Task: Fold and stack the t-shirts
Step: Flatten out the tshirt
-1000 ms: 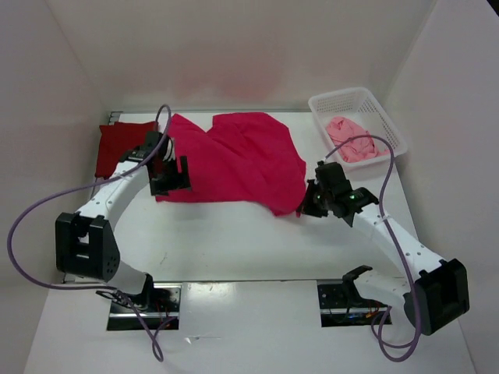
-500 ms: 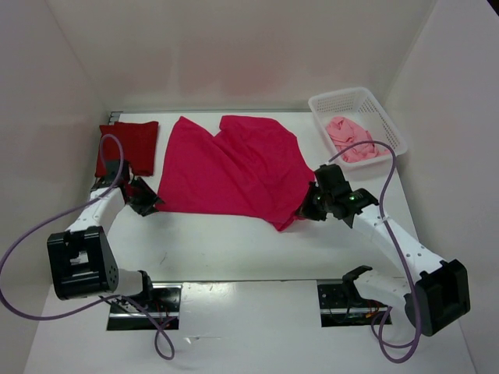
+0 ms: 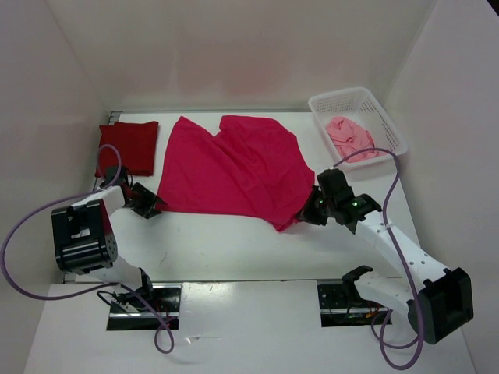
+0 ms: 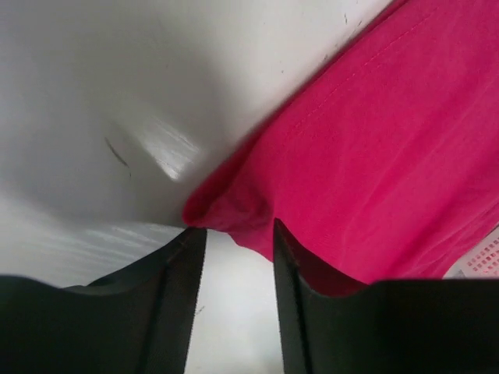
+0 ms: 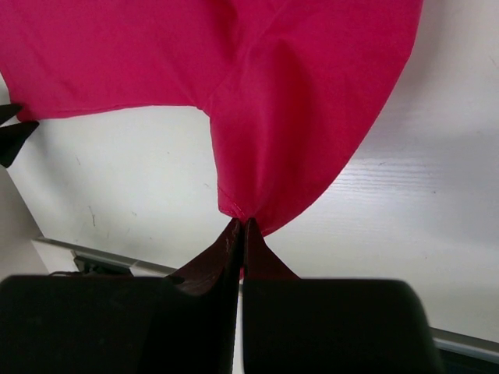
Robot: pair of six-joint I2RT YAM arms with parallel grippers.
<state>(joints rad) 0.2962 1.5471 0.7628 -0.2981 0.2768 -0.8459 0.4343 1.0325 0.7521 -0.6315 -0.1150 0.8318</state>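
Note:
The bright magenta-pink t-shirt lies spread on the table. My right gripper is shut on its near right corner; in the right wrist view the jaws pinch the hem and the cloth hangs away from them. My left gripper is open at the shirt's near left corner. In the left wrist view that corner lies just beyond the fingertips, with bare table between the fingers. The dark red t-shirt lies folded at the far left. The pale pink t-shirt lies crumpled in the basket.
A white lattice basket stands at the far right corner of the table. White walls close in the table at the back and sides. The near strip of the table lies between the shirt and the arm bases.
My left gripper has left the shirt's left side and moved down and left to its near left corner. The shirt has spread flatter. My right gripper still holds its corner.

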